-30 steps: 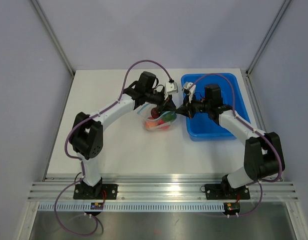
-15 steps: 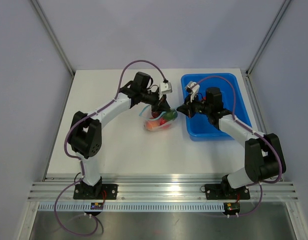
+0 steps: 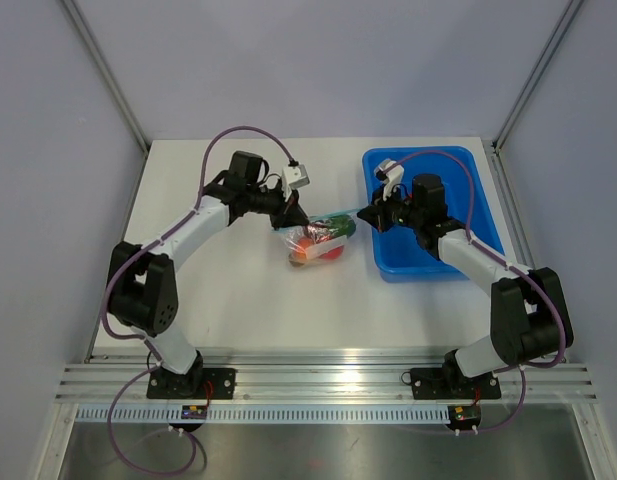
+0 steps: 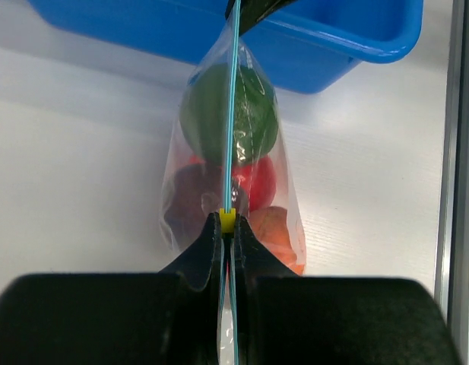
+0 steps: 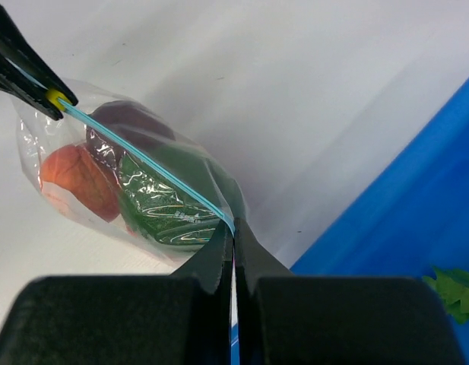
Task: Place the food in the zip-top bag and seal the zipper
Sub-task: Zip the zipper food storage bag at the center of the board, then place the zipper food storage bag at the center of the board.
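The clear zip-top bag (image 3: 316,241) hangs between my two grippers just above the table, left of the blue tray. It holds the food: a green round (image 4: 228,114), red rounds (image 4: 257,182) and an orange piece (image 5: 74,179). The teal zipper (image 5: 143,169) runs straight and taut from one gripper to the other. My left gripper (image 4: 227,226) is shut partway along the zipper, at a small yellow slider (image 4: 227,220). My right gripper (image 5: 233,232) is shut on the zipper's right end. In the top view the left gripper (image 3: 291,217) and right gripper (image 3: 364,214) face each other.
The blue tray (image 3: 458,265) stands at the right of the table, right behind my right gripper. A small green leafy toy (image 5: 454,293) lies in the tray. Metal rails run along the table's near edge (image 3: 328,385).
My left gripper has slid left along the zipper, from near the right gripper toward the bag's left end. The bag is now stretched taut between both grippers. The right gripper has barely moved.
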You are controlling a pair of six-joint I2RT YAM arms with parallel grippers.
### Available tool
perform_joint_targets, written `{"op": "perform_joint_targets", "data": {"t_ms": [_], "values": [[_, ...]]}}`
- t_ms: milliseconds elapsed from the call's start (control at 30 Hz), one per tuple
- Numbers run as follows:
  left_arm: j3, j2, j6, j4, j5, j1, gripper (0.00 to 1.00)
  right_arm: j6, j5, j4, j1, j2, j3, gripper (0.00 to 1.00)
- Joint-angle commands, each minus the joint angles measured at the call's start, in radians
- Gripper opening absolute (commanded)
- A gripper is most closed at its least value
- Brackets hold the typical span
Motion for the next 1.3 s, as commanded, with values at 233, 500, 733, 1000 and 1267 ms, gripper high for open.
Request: {"op": "perform_joint_targets", "data": {"t_ms": [233, 500, 733, 1000, 1267], "values": [[-0.148, -0.143, -0.057, 0.018, -0.096, 0.099, 0.00, 0.027, 0.169, 0.067, -0.033, -0.020, 0.023, 0.00], [-0.200, -0.220, -0.100, 0.049, -0.111, 0.178, 0.00, 0.096, 0.169, 0.129, -0.036, 0.007, 0.021, 0.00], [-0.231, -0.266, -0.094, 0.046, -0.111, 0.219, 0.00, 0.119, 0.142, 0.173, -0.036, 0.032, 0.026, 0.00], [-0.192, -0.245, -0.105, 0.075, -0.102, 0.283, 0.00, 0.122, 0.122, 0.199, -0.034, 0.098, 0.099, 0.00], [0.009, -0.116, -0.183, 0.138, -0.090, 0.283, 0.00, 0.256, -0.077, 0.168, -0.021, 0.279, 0.404, 0.05]]}}
